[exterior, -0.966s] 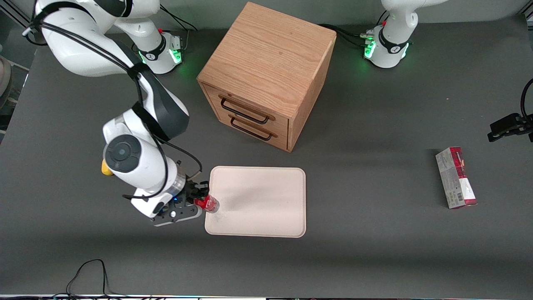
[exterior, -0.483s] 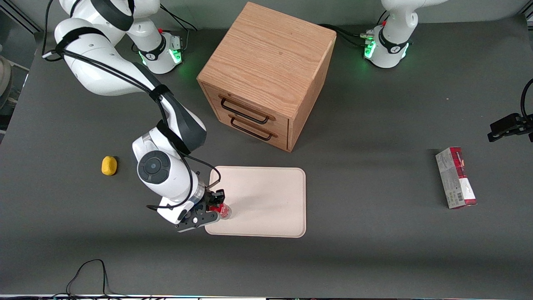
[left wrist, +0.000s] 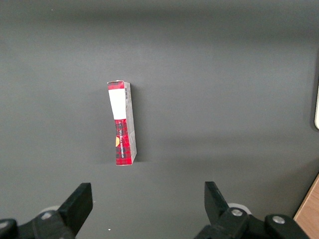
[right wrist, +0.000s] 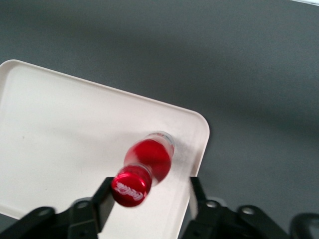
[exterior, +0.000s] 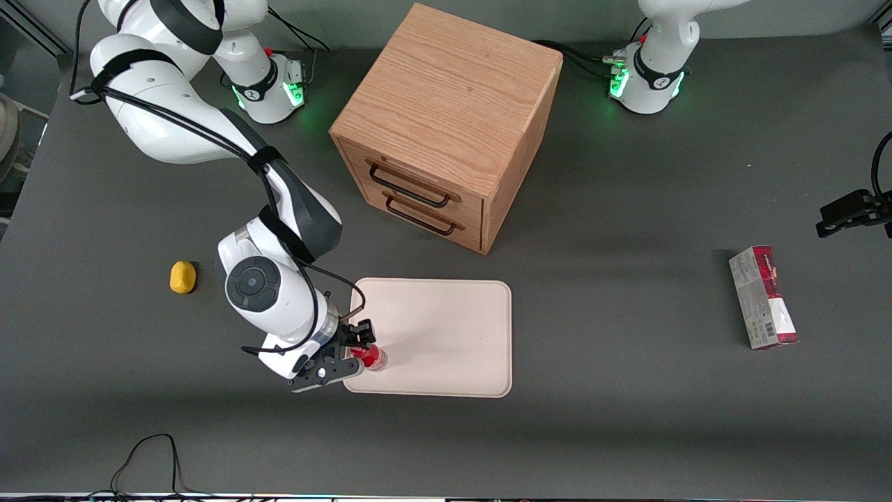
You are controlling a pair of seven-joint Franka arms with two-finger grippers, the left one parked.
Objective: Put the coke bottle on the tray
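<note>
The coke bottle (exterior: 370, 357), small and red with a red cap, stands upright on the pale cream-pink tray (exterior: 446, 335). It is close to the tray's corner nearest the front camera, at the working arm's end. My right gripper (exterior: 358, 347) is open around the bottle's top, just above the tray's edge. In the right wrist view the bottle (right wrist: 149, 162) stands between the spread fingers of the gripper (right wrist: 149, 193). Its cap is close against one finger (right wrist: 103, 201) and well apart from the other. The tray (right wrist: 60, 129) lies under it.
A wooden drawer box (exterior: 446, 118) stands farther from the camera than the tray. A small yellow object (exterior: 182, 277) lies beside the working arm. A red-and-grey carton (exterior: 763, 296) lies toward the parked arm's end and also shows in the left wrist view (left wrist: 122, 124).
My gripper carried the bottle from the tray's edge in over the tray. The bottle went from tilted to upright on the tray. The fingers have opened off it.
</note>
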